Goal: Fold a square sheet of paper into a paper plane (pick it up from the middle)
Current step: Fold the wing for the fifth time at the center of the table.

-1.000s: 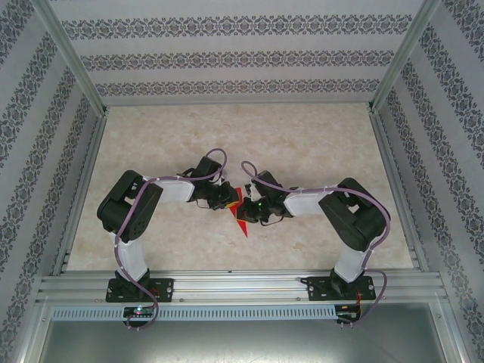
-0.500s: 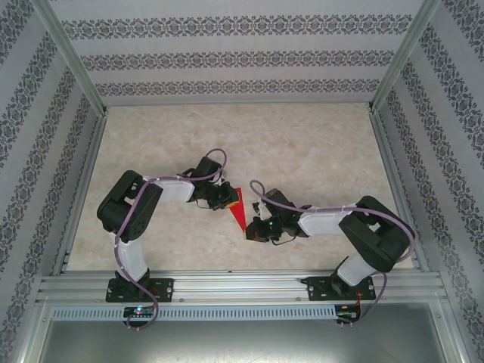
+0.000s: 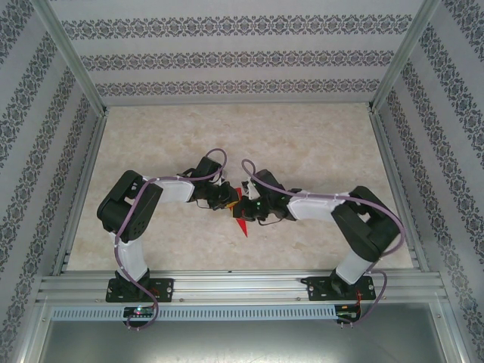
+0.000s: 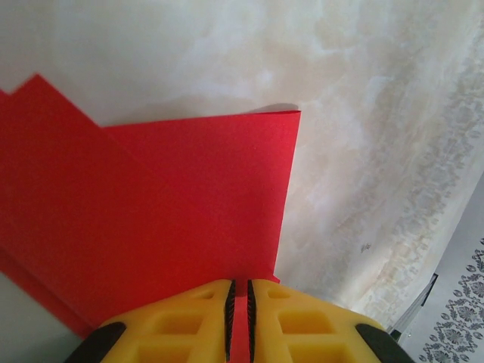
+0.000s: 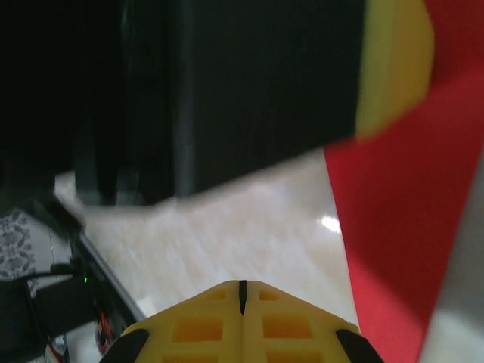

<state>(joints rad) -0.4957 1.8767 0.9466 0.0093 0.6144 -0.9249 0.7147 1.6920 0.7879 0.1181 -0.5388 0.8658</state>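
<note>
Marbled table (image 3: 318,144), patterned walls (image 3: 227,57) around red paper (image 4: 151,212)

Two arms bow outward from their bases, elbows wide, wrists converging between them; the left arm (image 3: 134,206) bends in from the left, its left gripper (image 4: 242,291) pinched on red paper (image 4: 174,204), yellow fingers (image 4: 189,318) almost touching; the right arm (image 3: 355,223) reaches across, its right gripper (image 5: 242,291) closed tight, just beside its partner
</note>
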